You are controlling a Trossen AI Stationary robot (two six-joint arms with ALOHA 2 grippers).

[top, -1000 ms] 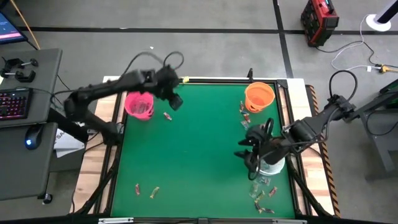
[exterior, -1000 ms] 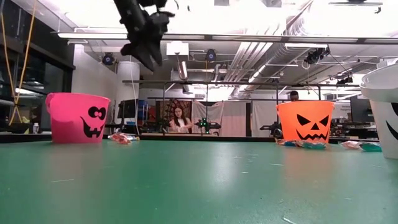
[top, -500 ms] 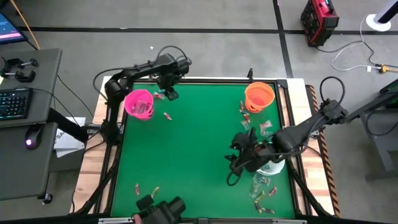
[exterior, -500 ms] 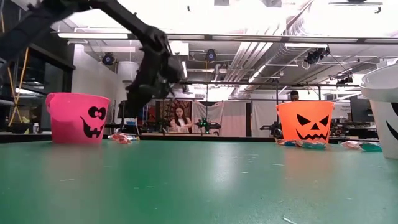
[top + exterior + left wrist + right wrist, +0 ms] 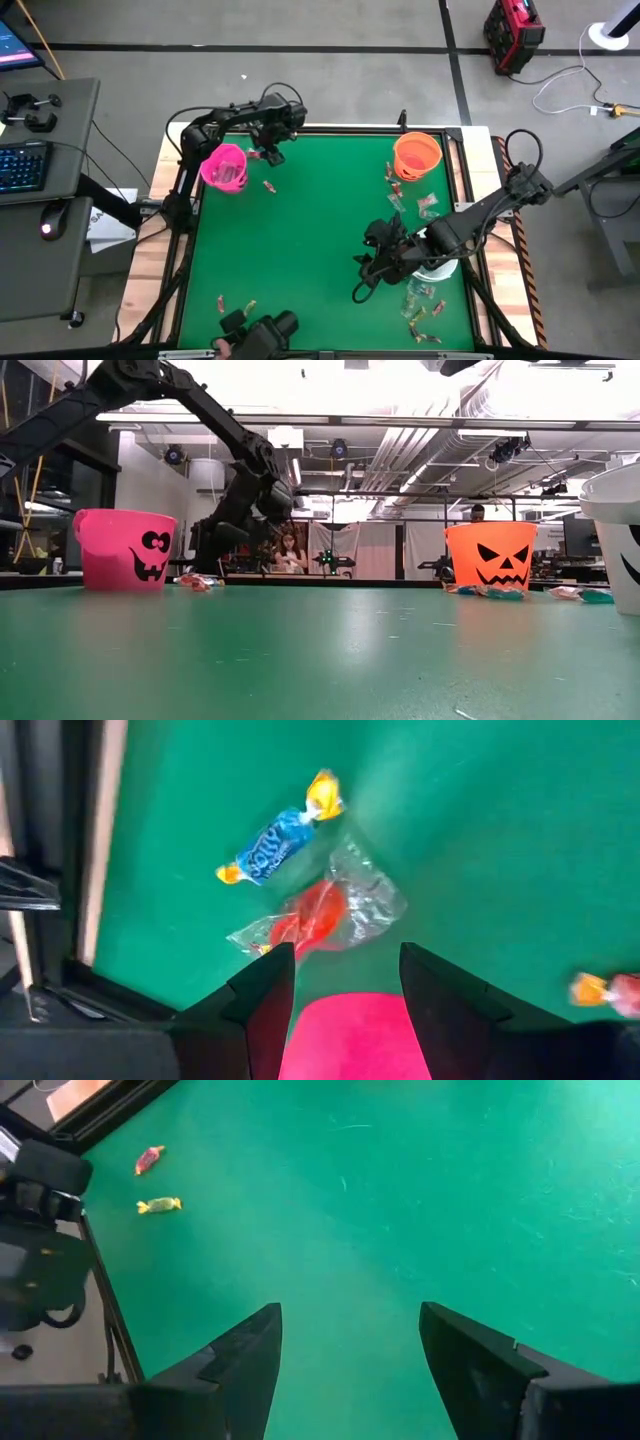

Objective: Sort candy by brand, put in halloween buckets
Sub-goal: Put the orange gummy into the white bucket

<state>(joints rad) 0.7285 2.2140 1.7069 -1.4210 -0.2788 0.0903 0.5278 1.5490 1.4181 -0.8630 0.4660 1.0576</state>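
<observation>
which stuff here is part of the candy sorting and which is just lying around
Part of the job: pink bucket, orange bucket, white bucket, blue-wrapped candy, red candy, left gripper, right gripper.

Lying about: keyboard, mouse, red case.

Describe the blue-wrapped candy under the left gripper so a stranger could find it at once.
Start at the pink bucket in the green table's far left corner. Just to the right of it, below the open left gripper, two sweets lie together. Yours is the blue candy with yellow twisted ends; its neighbour is a red candy in clear wrap.
</observation>
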